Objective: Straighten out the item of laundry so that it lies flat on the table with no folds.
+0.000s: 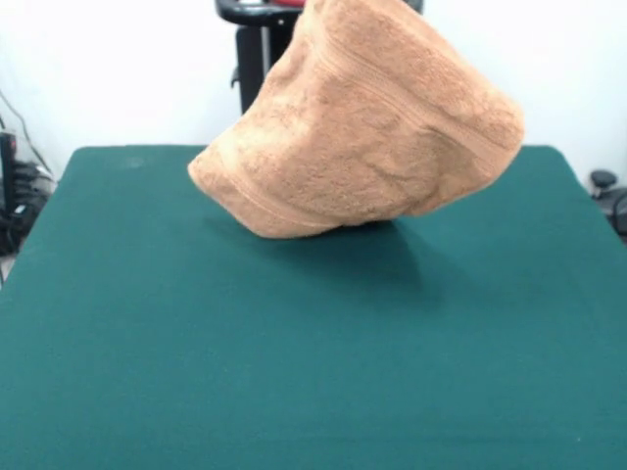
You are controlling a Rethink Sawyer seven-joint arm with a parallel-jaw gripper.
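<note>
Bare green table (294, 372) lies under the bunched, lifted towel (362, 127), which apparently hides the fingers.

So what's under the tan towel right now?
Under the bunched, lifted orange-tan terry towel only its shadow shows on the dark green cloth table. Whether its lowest edge touches the table is unclear; the claw is hidden.

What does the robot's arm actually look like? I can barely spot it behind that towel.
Very little of it shows. Above the orange-tan towel there is a sliver of red casing at the top edge and a rounded black part beside it, with a black upright column below. The gripper is hidden, so its shape, cables and markings cannot be told.
</note>
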